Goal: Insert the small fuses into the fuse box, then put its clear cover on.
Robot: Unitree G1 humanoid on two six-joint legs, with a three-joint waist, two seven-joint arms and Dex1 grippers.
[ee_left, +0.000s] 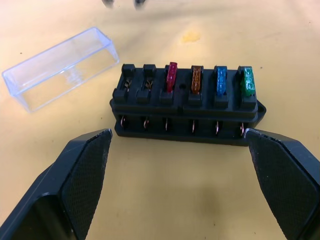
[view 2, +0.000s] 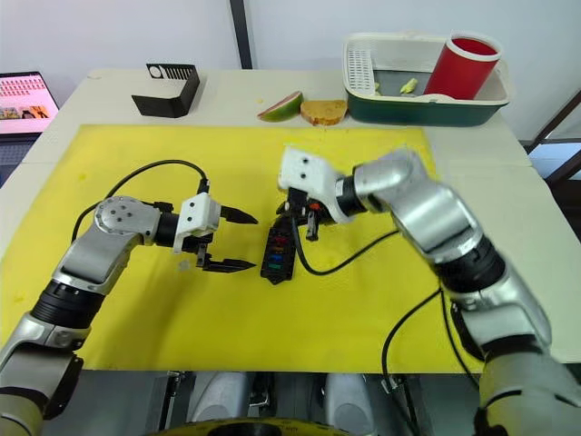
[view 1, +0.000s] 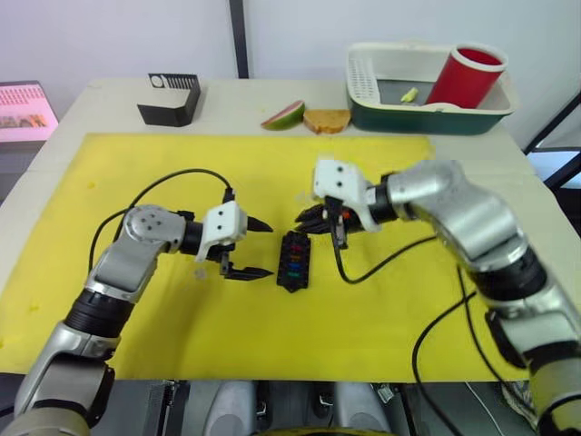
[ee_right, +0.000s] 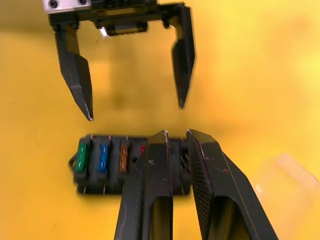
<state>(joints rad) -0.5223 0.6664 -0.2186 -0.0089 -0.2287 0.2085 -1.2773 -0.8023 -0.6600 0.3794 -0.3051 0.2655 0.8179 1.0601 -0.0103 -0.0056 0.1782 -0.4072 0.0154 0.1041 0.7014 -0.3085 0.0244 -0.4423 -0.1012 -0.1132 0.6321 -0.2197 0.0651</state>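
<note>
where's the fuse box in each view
Left eye view: fuse box on the yellow mat, between the two hands.
Right eye view: fuse box below the right hand.
Left wrist view: fuse box in the middle, clear cover beside it.
Right wrist view: fuse box partly behind the right hand's fingers.
Shared landmark: the green fuse in an end slot.

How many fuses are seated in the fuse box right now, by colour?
In the fuse box, as the left wrist view shows it:
Red fuse: 1
Brown fuse: 1
Blue fuse: 1
Green fuse: 1
Total: 4, with two slots of that row empty.
</note>
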